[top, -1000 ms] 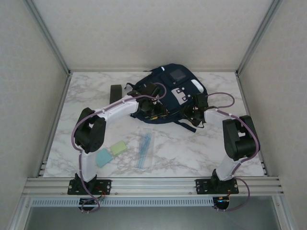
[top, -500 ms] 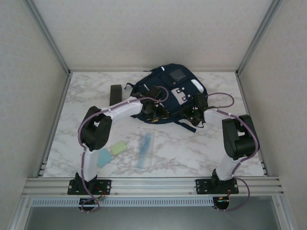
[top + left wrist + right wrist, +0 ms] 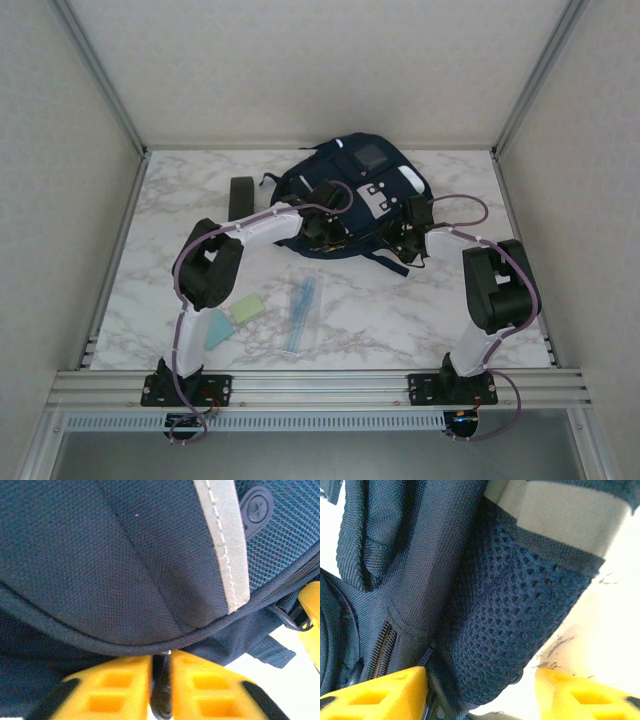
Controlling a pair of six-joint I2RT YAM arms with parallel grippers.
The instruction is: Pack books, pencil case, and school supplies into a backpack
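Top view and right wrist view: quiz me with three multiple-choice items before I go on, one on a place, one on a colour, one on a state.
1. Where do the pale blue pad and pale green pad lie?
A) on the backpack
B) on the table, near left
C) at the far right corner

2. What colour is the backpack's square patch?
A) red
B) grey
C) yellow

3. How does the right gripper stand?
A) open, astride the mesh pocket
B) shut tight on nothing
C) holding a pad

1 B: both rest on the marble, nearer than the backpack.
2 B: the top view shows it grey.
3 A: the jaws stand wide apart with mesh between them.
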